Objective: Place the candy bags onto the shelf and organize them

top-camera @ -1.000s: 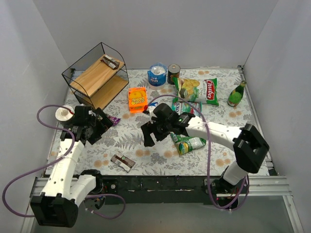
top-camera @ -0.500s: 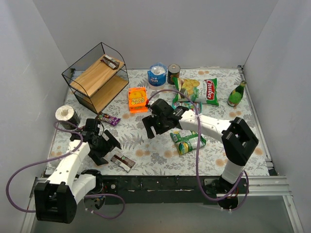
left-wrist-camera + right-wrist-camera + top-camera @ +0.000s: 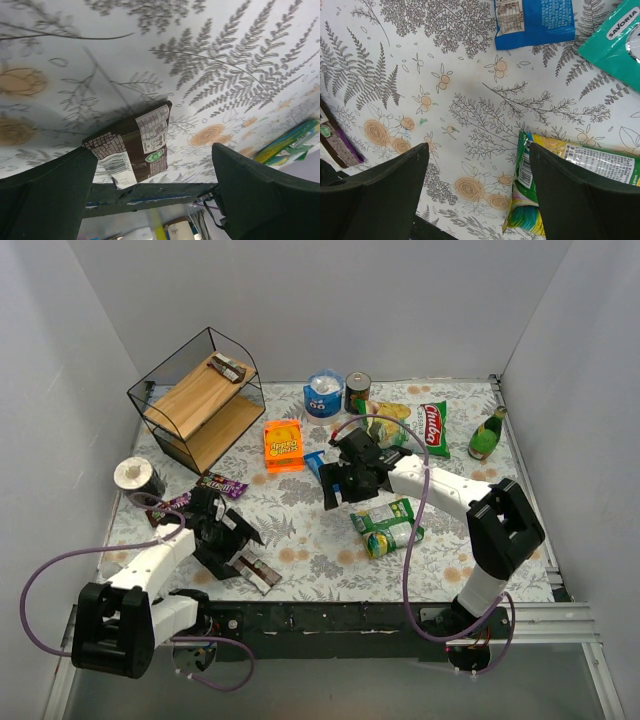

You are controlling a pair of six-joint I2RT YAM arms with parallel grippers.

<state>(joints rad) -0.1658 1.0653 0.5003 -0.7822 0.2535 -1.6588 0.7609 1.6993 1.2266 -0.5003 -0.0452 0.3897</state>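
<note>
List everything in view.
shelf: 1, wood and wire, back left
brown bars: 2, brown, shelf top, front edge
purple bars: 2, purple, left
orange pouch: 1, orange, centre back
blue wrapper: 1, blue, centre
teal pouch: 1, teal, beside it
green pouch: 1, green-yellow, right front
chip bag: 1, green, back right
bottle: 1, green, far right
cans: 2, blue, dark, back
pale tub: 1, whitish, left
end effectors: 2, black, both open

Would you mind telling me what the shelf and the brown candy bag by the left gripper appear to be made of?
The shelf looks like pale matte wood boards with visible grain, set in a thin black wire frame, probably metal. The brown candy bag seems to be thin plastic film, going by its printed label panels and slight sheen.
</note>
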